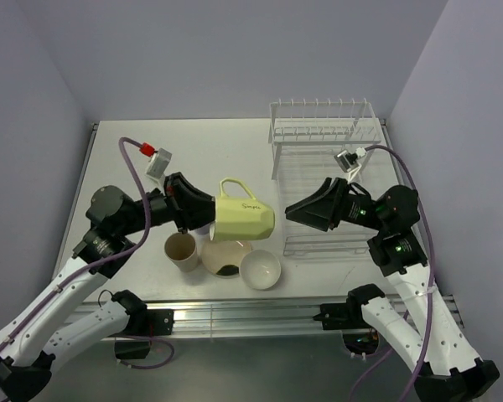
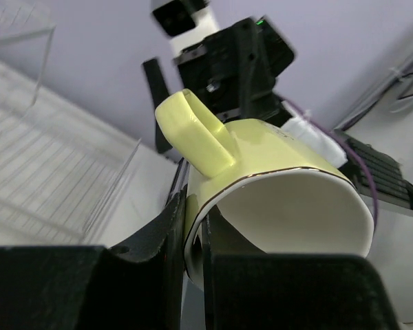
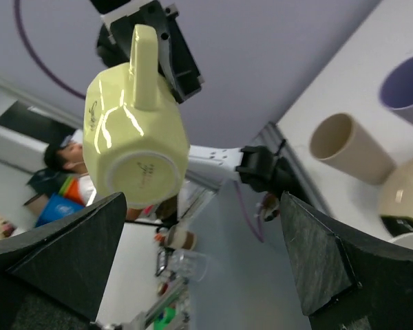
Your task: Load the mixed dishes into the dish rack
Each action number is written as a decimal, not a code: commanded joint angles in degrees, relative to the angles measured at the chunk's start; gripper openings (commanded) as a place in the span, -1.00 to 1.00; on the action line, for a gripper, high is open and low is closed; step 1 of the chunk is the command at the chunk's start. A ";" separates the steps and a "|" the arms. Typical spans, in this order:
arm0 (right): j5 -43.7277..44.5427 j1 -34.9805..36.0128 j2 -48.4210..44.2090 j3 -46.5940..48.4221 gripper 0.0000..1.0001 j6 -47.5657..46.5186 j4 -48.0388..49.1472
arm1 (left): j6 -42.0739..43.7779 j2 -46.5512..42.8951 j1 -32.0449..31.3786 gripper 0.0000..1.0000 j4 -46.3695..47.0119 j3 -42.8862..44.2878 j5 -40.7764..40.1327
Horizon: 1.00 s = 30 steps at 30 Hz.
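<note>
The rack (image 1: 318, 167) stands at two o'clock on the table (image 1: 126, 167) and no dish shows in it, so by my reading nothing is loaded yet and all five pieces are left. The plate (image 1: 220, 256) lies on the table at six o'clock. Above it the mug (image 1: 243, 218) hangs in the air on its side, handle at twelve. The left gripper (image 1: 210, 214) is pinched narrow on its rim, one finger inside and one outside. The right gripper (image 1: 288, 209), at three o'clock of the mug, gapes wide at its base without touching, likely set for a handover. The tan tumbler (image 1: 181, 249) stands at nine o'clock of the plate. The lavender tumbler (image 3: 407, 89) shows as only an edge in the top external view. The bowl (image 1: 260, 270) sits at four o'clock of the plate.
</note>
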 commanded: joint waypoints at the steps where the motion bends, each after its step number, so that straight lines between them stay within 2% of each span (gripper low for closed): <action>1: -3.98 2.20 -0.31 -1.53 0.99 10.36 15.36 | -4.54 -2.63 -0.03 -1.00 18.87 -0.57 4.25; 3: -2.94 4.30 0.39 -0.83 0.99 10.54 15.37 | -5.24 -2.63 -0.03 -1.00 20.19 -1.28 4.43; 7: -1.00 8.00 1.09 -1.27 0.99 14.66 21.67 | -6.04 -2.01 -0.12 -1.00 23.00 -2.16 4.60; 21: 8.93 17.58 1.80 1.46 0.97 12.04 20.90 | -6.74 -1.66 -0.21 -1.00 26.70 -4.27 1.01; 30: 15.16 23.47 5.92 4.80 0.94 11.51 21.78 | -5.51 -1.22 -0.82 -1.00 26.70 -4.53 -0.23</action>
